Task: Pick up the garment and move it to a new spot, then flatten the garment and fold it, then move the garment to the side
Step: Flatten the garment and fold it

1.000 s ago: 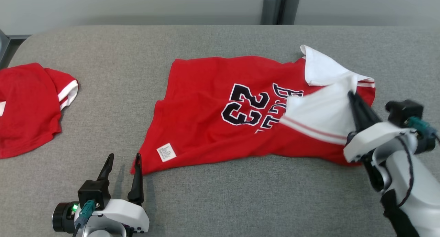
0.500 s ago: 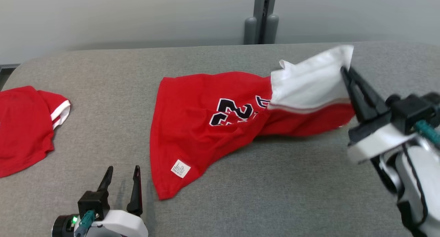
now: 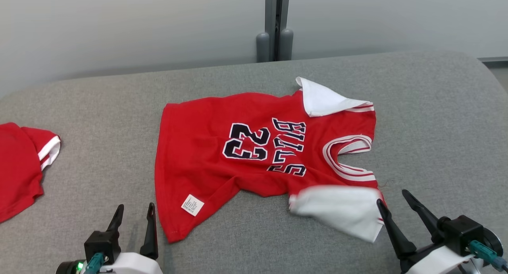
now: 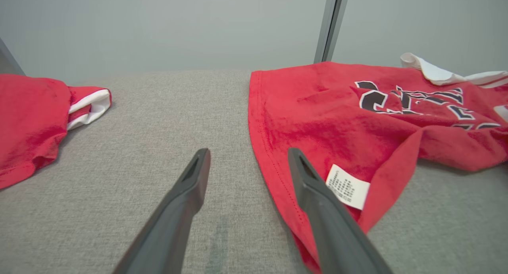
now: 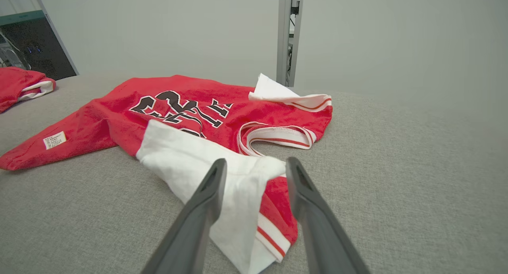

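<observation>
Currently, the red jersey with dark "23" lettering and white sleeves [image 3: 254, 147] lies face up, roughly centred on the grey fabric-covered table [image 3: 436, 119]. Half a second ago its white near sleeve [image 3: 341, 210] was raised off the surface in the right gripper [image 3: 392, 197]. The sleeve has since been released and is still falling beside the striped neckline [image 3: 349, 159], which was covered one second ago. The right gripper's fingers are apart and hold nothing; in the right wrist view the sleeve is still in the air between and beyond them.

The white far sleeve [image 3: 325, 101] remains folded over the shoulder. A raised crease runs through the lower body above the white care label [image 3: 193, 205]. Flattening is therefore judged incomplete, and folding has not begun.

The left gripper [image 3: 135, 205] rests beside the hem corner, fingers parted and empty. It is well placed to pull that corner flat.

A second red garment with white trim [image 3: 20, 166] lies well apart at the table's left edge.
</observation>
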